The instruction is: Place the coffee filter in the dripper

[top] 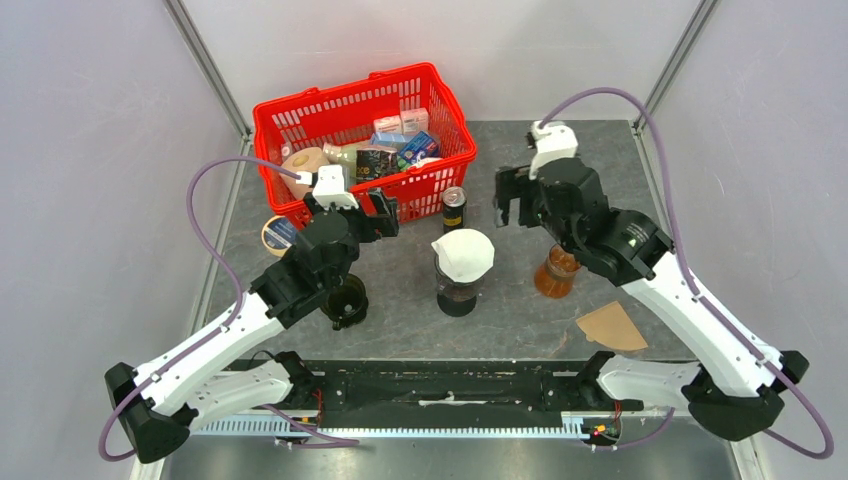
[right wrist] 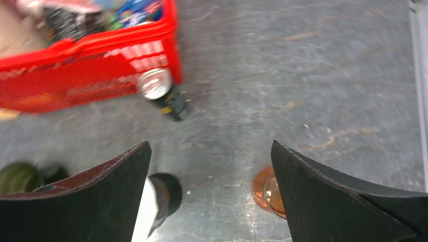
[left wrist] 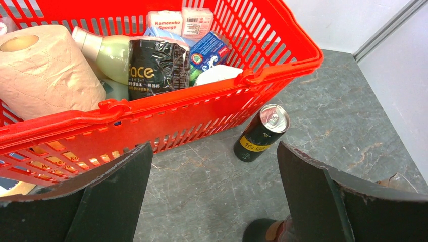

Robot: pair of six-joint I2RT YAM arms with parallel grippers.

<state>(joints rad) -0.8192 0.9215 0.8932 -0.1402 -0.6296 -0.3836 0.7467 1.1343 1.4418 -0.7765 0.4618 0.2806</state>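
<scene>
- the grey stone-patterned table (top: 520, 320) carries everything; both arms reach over it from the near edge.
- the red basket (left wrist: 202, 108) sits at the far side, full of groceries and no part of this job.
- the left gripper (left wrist: 213, 166) hangs just in front of the basket with its jaws spread wide, holding and touching nothing.
- the right gripper (right wrist: 210, 151) is also spread wide and empty, raised above the table near an amber glass (top: 556, 272).
- a white paper coffee filter, as i read it, sits in the dripper on a dark jar in the middle of the table, between the two arms.
- the brown coffee filter (top: 612, 326) lies flat on the table near the right arm's base, well apart from the dripper, but the white one is already in place, so the task looks done.
- the brown filter is thin paper, very light, limp and easy to crease or tear. lying flat, it gives little to grab, so i would pinch one edge gently, probably the curved one, with the right gripper narrowed first.
- a small black can (top: 454, 208) stands just in front of the basket, behind the dripper.
</scene>
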